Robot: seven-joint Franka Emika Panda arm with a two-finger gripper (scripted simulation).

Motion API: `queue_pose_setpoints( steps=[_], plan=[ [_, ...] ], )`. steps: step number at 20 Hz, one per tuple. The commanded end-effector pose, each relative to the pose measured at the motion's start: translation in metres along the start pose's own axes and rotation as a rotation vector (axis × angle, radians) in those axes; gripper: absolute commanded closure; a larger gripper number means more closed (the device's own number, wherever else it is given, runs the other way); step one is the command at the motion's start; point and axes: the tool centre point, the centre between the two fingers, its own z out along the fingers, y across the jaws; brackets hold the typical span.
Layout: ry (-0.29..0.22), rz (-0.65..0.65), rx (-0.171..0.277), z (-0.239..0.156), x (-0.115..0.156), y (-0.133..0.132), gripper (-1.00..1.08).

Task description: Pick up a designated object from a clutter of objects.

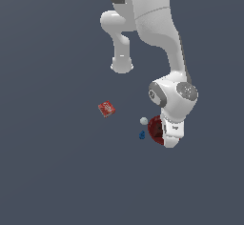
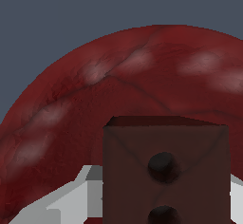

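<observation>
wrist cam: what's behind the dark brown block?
The red bowl fills the view right behind the brown block, with bare floor beyond it. The bowl's lower part is covered by the block. Whether they touch can't be told.

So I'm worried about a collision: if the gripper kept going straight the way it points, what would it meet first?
Probably the dark maroon-brown block, which fills the wrist view right at the gripper. The red bowl sits just behind it. Whether the block is already between the fingers can't be told.

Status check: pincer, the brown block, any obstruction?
Pincer down at clutter, jaw state unclear. Brown block fills wrist view. Red bowl right behind it.
</observation>
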Motion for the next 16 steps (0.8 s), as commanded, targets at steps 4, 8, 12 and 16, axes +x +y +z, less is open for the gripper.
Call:
queue_pose_setpoints(
  steps=[4,8,12,16],
  plan=[
    [0.000,0.000,0.000,-0.002,-0.001,0.000,1.08],
    [0.000,0.000,0.000,-0.013,-0.008,0.002,1.08],
    [-0.001,-0.001,0.001,-0.032,-0.021,0.006,1.08],
    [-0.001,-0.001,0.001,-0.061,-0.039,0.012,1.08]
  ],
)
